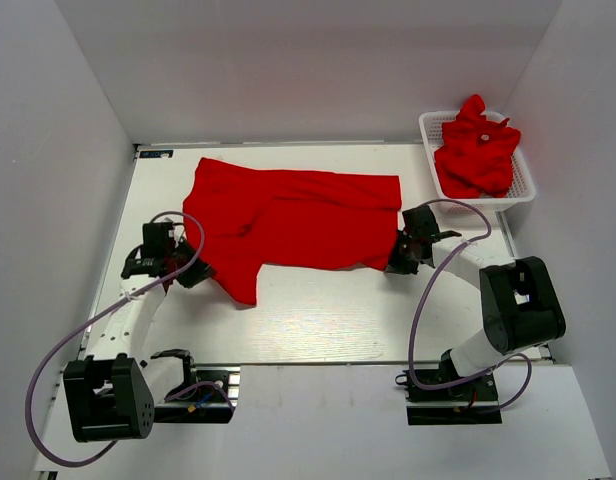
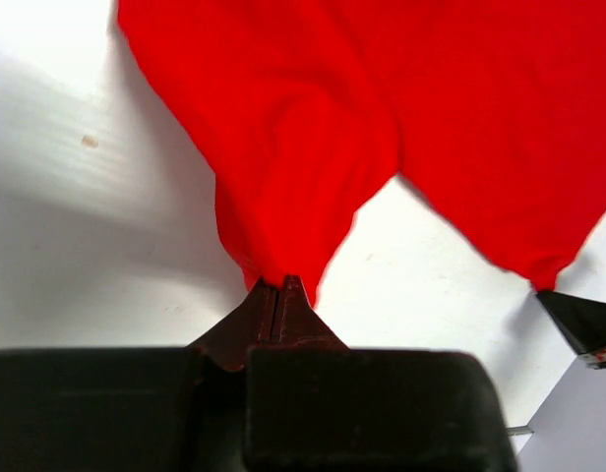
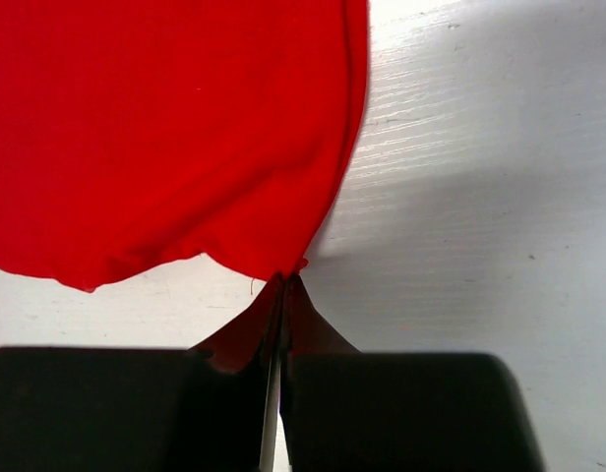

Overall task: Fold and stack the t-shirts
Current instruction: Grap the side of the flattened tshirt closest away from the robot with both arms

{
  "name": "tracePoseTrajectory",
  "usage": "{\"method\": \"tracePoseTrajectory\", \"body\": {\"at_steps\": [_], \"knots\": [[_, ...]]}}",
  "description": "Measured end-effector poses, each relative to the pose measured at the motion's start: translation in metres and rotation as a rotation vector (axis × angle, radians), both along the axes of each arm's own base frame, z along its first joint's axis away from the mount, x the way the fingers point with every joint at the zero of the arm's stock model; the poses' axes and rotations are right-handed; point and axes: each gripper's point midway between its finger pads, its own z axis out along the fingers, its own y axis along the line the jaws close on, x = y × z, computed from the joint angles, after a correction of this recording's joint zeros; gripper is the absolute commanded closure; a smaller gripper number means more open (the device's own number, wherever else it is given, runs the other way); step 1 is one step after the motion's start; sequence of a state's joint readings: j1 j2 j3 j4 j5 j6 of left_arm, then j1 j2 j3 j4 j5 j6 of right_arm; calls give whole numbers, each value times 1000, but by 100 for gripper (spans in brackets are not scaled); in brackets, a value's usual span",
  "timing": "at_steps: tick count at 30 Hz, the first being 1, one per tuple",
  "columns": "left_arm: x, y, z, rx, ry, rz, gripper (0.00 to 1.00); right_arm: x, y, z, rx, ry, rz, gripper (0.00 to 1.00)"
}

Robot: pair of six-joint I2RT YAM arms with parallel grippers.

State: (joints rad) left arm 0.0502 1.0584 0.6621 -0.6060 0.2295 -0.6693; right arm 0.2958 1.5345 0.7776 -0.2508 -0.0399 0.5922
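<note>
A bright red t-shirt (image 1: 288, 218) lies spread across the middle of the white table (image 1: 318, 320), rumpled along its near edge. My left gripper (image 1: 193, 272) is shut on the shirt's near left corner; the left wrist view shows the cloth (image 2: 283, 167) pinched at the fingertips (image 2: 275, 285). My right gripper (image 1: 396, 262) is shut on the near right corner, where the hem (image 3: 185, 138) runs into the closed tips (image 3: 285, 280). More red t-shirts (image 1: 476, 152) lie bunched in the basket.
A white mesh basket (image 1: 429, 130) stands at the back right corner. White walls close in the table at the back and both sides. Each arm's purple cable (image 1: 428, 300) loops over the table near its base.
</note>
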Motion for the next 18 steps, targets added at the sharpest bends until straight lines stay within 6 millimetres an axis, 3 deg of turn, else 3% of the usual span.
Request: {"method": "tracePoseTrajectory", "body": {"at_steps": [11, 18], "knots": [[30, -3, 31, -13, -65, -24, 100, 2, -4, 3, -34, -30, 43, 100], [63, -4, 44, -20, -84, -42, 100, 35, 3, 35, -35, -149, 88, 100]]}}
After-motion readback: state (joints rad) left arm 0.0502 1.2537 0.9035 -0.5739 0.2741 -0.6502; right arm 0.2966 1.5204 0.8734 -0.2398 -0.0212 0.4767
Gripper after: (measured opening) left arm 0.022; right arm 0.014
